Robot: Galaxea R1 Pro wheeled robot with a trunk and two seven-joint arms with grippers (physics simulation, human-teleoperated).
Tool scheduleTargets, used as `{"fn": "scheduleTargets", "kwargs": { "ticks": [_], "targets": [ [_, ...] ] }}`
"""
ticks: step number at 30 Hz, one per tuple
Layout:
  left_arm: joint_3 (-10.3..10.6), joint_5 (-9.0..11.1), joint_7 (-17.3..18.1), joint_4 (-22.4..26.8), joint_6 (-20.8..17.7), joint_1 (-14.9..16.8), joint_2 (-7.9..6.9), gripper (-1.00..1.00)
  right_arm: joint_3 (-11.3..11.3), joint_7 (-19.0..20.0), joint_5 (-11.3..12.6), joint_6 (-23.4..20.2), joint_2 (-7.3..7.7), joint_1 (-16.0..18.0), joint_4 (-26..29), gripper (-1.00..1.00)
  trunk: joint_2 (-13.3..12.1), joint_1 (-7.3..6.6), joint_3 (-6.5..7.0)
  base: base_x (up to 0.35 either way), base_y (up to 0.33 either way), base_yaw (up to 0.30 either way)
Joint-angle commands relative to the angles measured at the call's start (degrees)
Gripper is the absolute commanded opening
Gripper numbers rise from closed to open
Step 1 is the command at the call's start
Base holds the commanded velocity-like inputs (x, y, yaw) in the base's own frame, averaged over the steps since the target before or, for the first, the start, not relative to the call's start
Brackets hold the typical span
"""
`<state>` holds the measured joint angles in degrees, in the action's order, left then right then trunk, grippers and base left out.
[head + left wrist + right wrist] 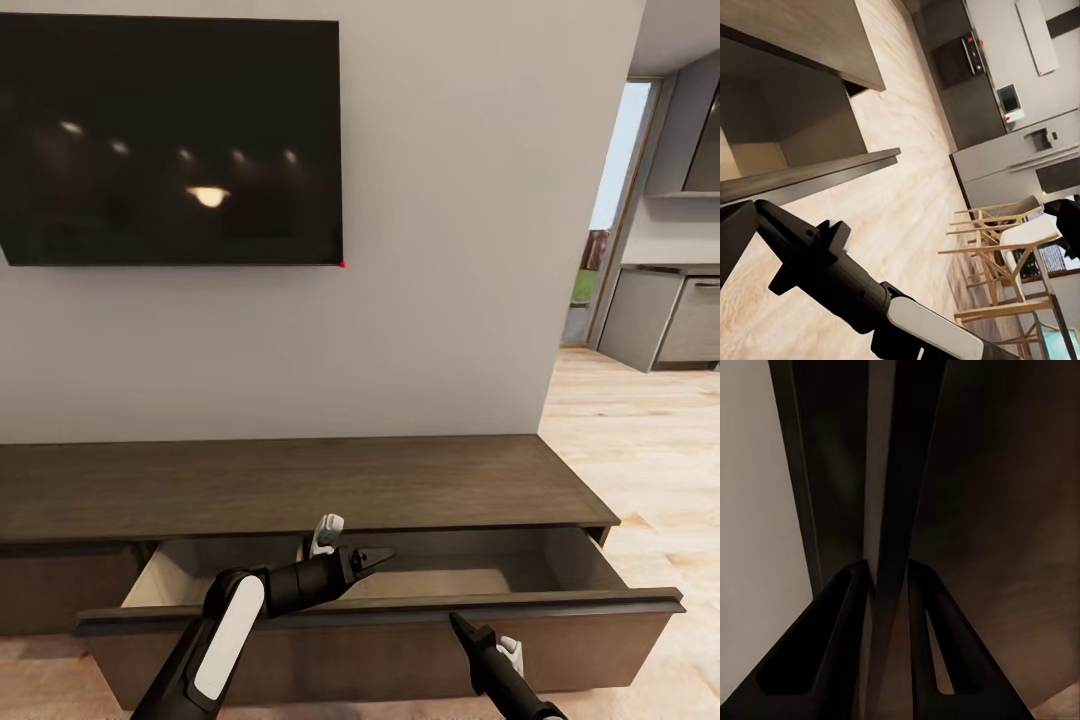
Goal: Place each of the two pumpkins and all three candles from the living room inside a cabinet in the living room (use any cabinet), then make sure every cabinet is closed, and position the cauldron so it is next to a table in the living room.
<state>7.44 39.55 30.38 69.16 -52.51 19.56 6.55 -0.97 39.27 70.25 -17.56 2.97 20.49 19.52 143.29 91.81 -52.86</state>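
As seen in the head view, the cabinet (300,485) is a long, low, dark brown wooden unit whose long axis runs left to right along the grey wall, directly beneath a wall-mounted television (170,140). One wide drawer (380,640) is pulled out toward the robot; its handleless dark front faces the camera, and the part of its pale interior that shows holds nothing. The left gripper (380,558) hangs over the open drawer, its tips pointing right; its opening cannot be judged here. The right gripper (462,628) sits at the top edge of the drawer front, pointing up and left. Light wooden floor (650,440) extends to the right toward a kitchen doorway.

In the left wrist view, the open drawer (802,150) and the cabinet top appear tilted, with the right arm (832,277) crossing in front. Wooden chairs (1005,247) and kitchen units stand further off.

In the right wrist view, the right gripper (891,585) has its two dark fingers (840,637) set narrowly on either side of the thin top edge of the drawer front (900,472), not closed on it.
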Motion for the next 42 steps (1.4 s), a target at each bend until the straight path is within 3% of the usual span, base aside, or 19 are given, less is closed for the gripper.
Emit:
{"fn": "scheduleTargets", "kwargs": {
  "ticks": [1,42],
  "targets": [
    [-0.1,0.0,0.1,0.0,-0.3,0.0,0.03,1.0,0.4,0.0,-0.5,-0.2,0.01,0.0,-0.5,-1.0,0.0,0.0,-0.07,-0.002,0.0,0.0],
    [-0.1,0.0,0.1,-0.1,-0.3,0.0,0.04,1.0,0.4,-0.1,-0.5,-0.2,0.0,0.0,-0.5,-1.0,0.0,0.0,-0.07,-0.002,0.0,0.0]
  ]
}}
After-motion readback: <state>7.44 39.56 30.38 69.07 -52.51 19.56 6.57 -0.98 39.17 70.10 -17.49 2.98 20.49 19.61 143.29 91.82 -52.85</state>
